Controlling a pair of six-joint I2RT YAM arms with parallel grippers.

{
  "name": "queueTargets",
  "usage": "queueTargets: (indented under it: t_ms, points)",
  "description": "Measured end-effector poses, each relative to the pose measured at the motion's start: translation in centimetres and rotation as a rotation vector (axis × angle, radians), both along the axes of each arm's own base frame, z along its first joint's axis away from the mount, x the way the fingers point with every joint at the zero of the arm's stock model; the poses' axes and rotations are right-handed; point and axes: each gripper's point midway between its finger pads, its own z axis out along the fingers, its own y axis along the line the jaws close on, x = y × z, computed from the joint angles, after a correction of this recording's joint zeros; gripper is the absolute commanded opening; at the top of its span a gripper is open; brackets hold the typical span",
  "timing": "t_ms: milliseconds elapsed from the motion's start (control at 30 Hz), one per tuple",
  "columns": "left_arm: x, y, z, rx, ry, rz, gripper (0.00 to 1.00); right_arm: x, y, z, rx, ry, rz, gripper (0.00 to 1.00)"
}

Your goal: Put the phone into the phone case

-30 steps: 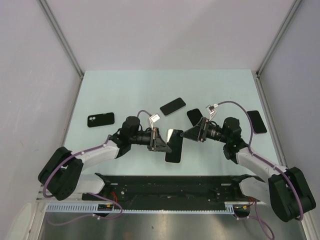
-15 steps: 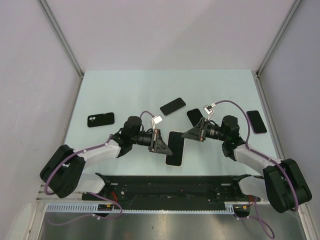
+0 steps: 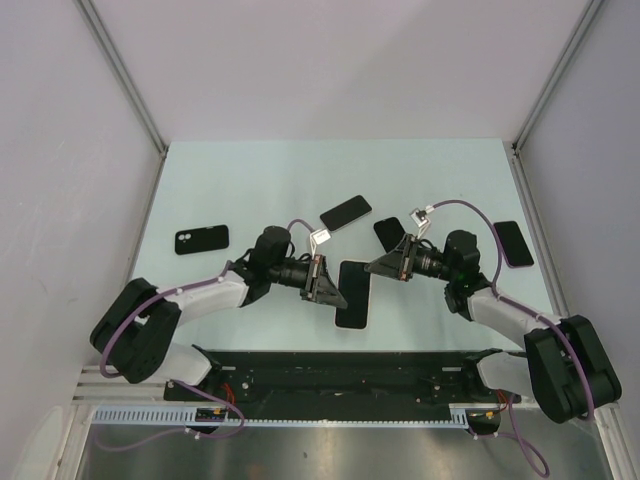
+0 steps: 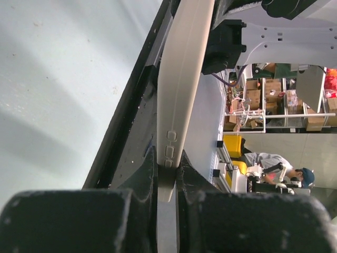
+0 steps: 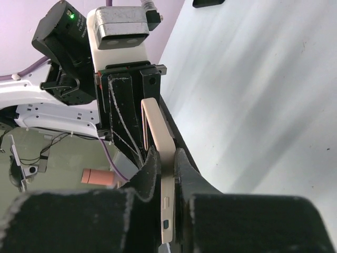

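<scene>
The phone (image 3: pixel 352 290) shows its black face between the two arms, with the pale beige phone case (image 3: pixel 367 296) as a light rim around it. It is held face up well above the table. My left gripper (image 3: pixel 333 292) is shut on the left long side. In the left wrist view the case's beige edge (image 4: pixel 181 79) with its button bumps is pinched at my left gripper (image 4: pixel 168 163). My right gripper (image 3: pixel 373 267) is shut on the right side. The right wrist view has the beige case edge (image 5: pixel 158 132) clamped in my right gripper (image 5: pixel 167 158).
On the table lie a black case with a camera cutout (image 3: pixel 201 239) at the left, a black phone (image 3: pixel 345 212) behind the centre, another dark phone (image 3: pixel 387 231) partly behind the right arm, and a pink-rimmed phone (image 3: pixel 514 243) at the right. The black rail (image 3: pixel 340 365) runs along the near edge.
My right gripper has closed onto the case's right edge. The left arm has shifted the phone and case slightly to the right, still gripping.
</scene>
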Motion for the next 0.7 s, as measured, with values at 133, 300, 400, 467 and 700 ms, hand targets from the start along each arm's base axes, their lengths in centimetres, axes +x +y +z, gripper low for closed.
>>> queueTargets:
  t_ms: [133, 300, 400, 467, 700]
  points:
    - [0.0, 0.0, -0.1, 0.003, 0.006, 0.001, 0.00, 0.0, 0.0, -0.3, -0.010, -0.005, -0.002, 0.34]
    - [0.8, -0.3, -1.3, 0.055, 0.029, 0.037, 0.00, 0.3, -0.4, -1.3, -0.056, 0.048, -0.043, 0.73]
    - [1.4, -0.6, -2.4, 0.095, 0.041, 0.053, 0.00, 0.8, -1.1, -1.4, -0.114, 0.047, -0.106, 0.84]
    - [2.1, -0.8, -3.0, 0.125, 0.046, 0.072, 0.00, 1.1, -1.7, -1.0, -0.152, 0.027, -0.152, 0.99]
    - [5.3, -1.3, -7.2, 0.292, 0.100, 0.163, 0.00, 1.9, -4.2, 1.3, -0.260, -0.077, -0.305, 1.00]
